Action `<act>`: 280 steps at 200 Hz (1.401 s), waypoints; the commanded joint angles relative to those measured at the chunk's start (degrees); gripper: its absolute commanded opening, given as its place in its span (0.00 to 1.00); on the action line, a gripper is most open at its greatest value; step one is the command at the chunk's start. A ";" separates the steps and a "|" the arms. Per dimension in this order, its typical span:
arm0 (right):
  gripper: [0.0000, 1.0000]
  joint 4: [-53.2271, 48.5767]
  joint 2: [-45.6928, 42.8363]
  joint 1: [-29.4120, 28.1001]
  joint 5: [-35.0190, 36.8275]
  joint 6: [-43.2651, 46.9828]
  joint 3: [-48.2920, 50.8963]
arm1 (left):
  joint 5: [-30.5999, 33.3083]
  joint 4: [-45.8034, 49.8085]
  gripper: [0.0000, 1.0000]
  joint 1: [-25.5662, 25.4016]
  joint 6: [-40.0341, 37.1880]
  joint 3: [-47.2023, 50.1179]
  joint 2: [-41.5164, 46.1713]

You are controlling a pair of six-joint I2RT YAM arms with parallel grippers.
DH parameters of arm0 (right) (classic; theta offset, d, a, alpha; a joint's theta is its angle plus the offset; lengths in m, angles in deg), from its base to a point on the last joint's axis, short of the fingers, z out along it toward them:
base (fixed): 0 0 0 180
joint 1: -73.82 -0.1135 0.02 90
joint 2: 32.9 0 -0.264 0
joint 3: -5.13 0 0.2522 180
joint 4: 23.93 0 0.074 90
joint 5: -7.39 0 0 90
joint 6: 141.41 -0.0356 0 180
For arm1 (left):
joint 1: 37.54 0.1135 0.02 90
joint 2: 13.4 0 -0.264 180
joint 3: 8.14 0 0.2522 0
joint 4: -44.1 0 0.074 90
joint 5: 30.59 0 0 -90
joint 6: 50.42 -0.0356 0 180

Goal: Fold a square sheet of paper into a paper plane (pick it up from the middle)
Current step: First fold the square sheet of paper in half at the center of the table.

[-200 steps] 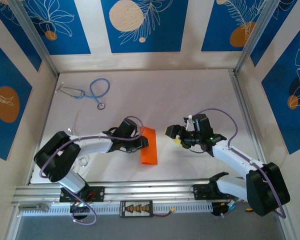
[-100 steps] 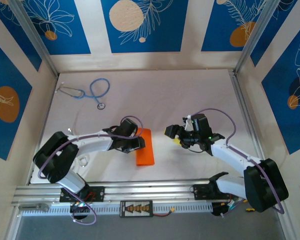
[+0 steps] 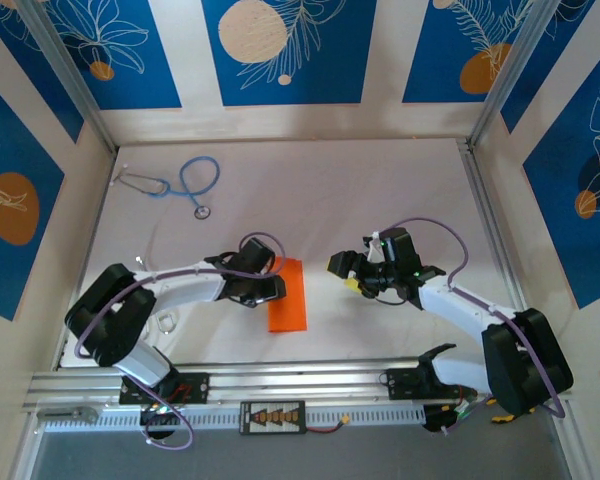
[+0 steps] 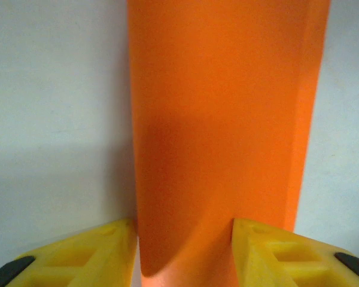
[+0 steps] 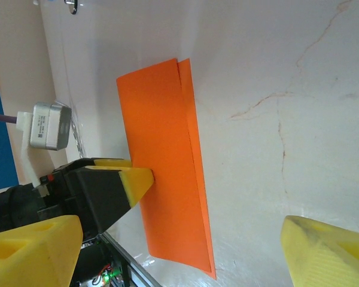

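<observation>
Paper (image 3: pixel 289 298), orange and folded into a narrow strip, lies at centre frame. Left gripper (image 3: pixel 277 287) straddles its left edge, jaws half apart; I cannot tell if they pinch it. Right gripper (image 3: pixel 342 272) gapes wide, empty, to its right.

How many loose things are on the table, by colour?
Orange: 1, the folded sheet of paper
Blue: 1, the stethoscope
Total: 2
Not counted: a small pale shape, too unclear to name.
</observation>
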 commanded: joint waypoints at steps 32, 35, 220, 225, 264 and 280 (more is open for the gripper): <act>0.86 0.00 0.60 -0.37 -1.58 -0.18 -1.35 | -2.51 3.27 0.50 0.18 -3.23 -3.40 -4.31; 0.86 0.03 0.60 -0.37 -1.58 -0.20 -1.32 | -2.51 3.24 0.50 0.08 -3.23 -3.42 -4.43; 0.81 -0.29 4.85 -1.07 -2.44 -0.30 -2.84 | -1.79 4.53 0.52 -0.22 -3.94 -3.87 -6.01; 0.81 -0.28 4.96 -1.13 -2.39 -0.29 -2.84 | -1.81 4.54 0.52 -0.27 -3.97 -3.82 -6.02; 0.81 -0.20 5.59 -1.26 -2.56 -0.38 -3.02 | -1.89 6.35 0.57 -0.47 -5.58 -5.33 -6.83; 0.81 -0.20 5.55 -1.27 -2.51 -0.47 -2.99 | -0.97 8.38 0.59 -0.96 -6.54 -6.80 -7.64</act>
